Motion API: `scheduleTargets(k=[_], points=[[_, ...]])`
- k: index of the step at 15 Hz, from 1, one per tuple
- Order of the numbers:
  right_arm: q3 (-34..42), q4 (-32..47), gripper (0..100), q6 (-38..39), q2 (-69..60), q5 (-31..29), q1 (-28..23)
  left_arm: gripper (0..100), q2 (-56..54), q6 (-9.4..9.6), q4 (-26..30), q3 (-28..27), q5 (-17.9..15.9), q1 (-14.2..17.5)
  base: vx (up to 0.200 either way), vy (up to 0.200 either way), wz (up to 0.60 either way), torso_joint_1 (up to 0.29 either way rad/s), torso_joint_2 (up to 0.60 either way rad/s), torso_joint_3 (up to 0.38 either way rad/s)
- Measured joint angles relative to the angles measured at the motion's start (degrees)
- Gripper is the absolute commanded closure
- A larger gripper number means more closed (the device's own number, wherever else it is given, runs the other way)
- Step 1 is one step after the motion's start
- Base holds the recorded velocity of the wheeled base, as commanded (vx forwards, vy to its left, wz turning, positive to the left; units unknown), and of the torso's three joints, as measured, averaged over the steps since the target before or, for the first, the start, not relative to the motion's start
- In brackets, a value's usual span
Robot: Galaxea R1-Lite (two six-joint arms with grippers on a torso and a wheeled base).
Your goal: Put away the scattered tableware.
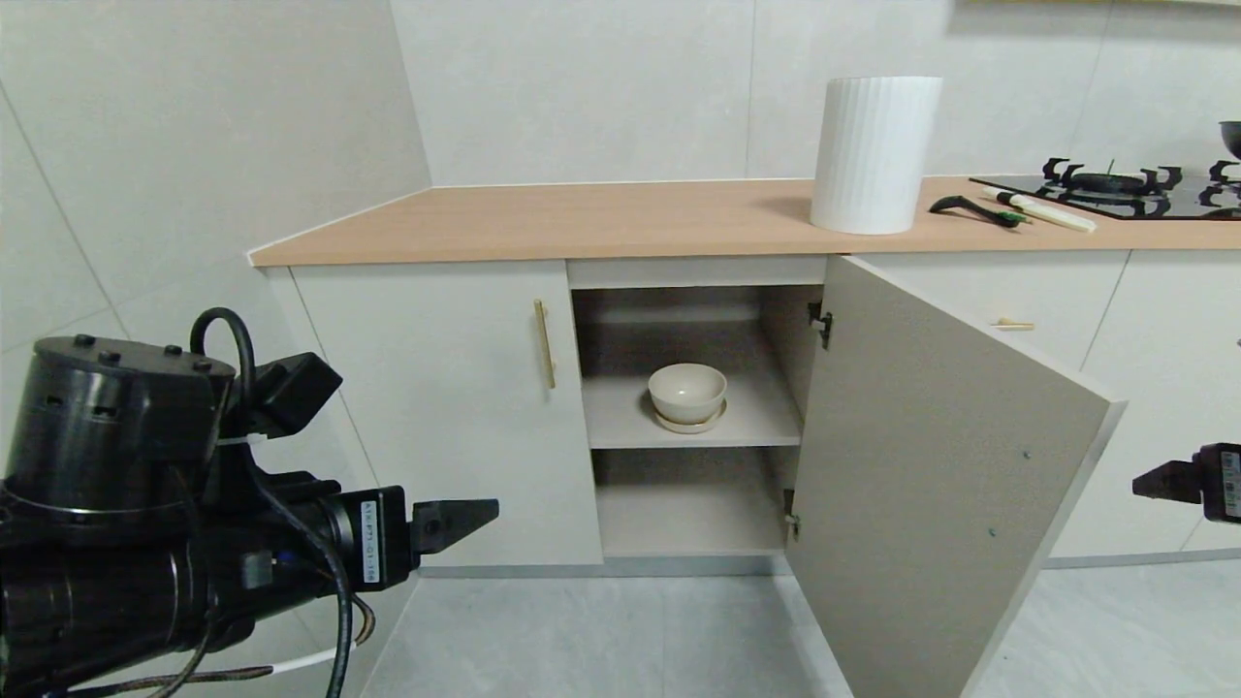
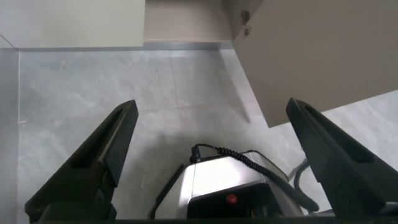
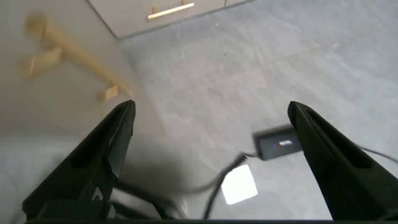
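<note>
A cream bowl point(image 1: 686, 390) sits on a small plate point(image 1: 689, 423) on the middle shelf point(image 1: 620, 419) of the open cabinet. On the countertop point(image 1: 582, 218), a black-handled utensil point(image 1: 972, 208) and a cream utensil point(image 1: 1042, 211) lie beside the stove. My left gripper point(image 1: 465, 519) hangs low, left of the cabinet opening and below shelf height. In the left wrist view the left gripper point(image 2: 211, 149) is open and empty over the floor. My right gripper point(image 1: 1152, 482) is at the far right, beyond the open door. It point(image 3: 211, 149) is open and empty too.
The cabinet door point(image 1: 931, 436) stands swung out between the two arms. A tall white ribbed cylinder point(image 1: 875, 153) stands on the counter, with a gas stove point(image 1: 1115, 186) to its right. A gold door handle point(image 3: 74, 59) is close to my right gripper. A small black box point(image 3: 280, 143) lies on the floor.
</note>
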Motion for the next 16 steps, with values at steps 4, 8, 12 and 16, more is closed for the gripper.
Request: scheduleTargets(k=[4,8,12,16], points=[[2.47,-9.68,0,2.51,6.08,0.13,-0.41,0,-0.02,0.0,0.02,0.0,0.02,0.0,0.0,0.0,0.0,0.0,0.0,0.0],[5.49,-16.74,0,7.11,9.97,0.0,3.13,0,-0.13,-0.11,0.0,0.0,-0.02,0.01,0.0,0.0,0.0,0.0,0.0,0.0],[5.81,-16.98,0,10.8,10.93,0.18,9.5,0,-0.15,-0.22,0.0,0.0,0.02,0.06,0.0,0.0,0.0,0.0,0.0,0.0],[3.52,-17.4,0,11.5,13.36,2.6,19.42,0,-0.37,-0.26,0.02,-0.17,0.09,0.09,0.0,0.0,0.0,0.0,0.0,0.0]])
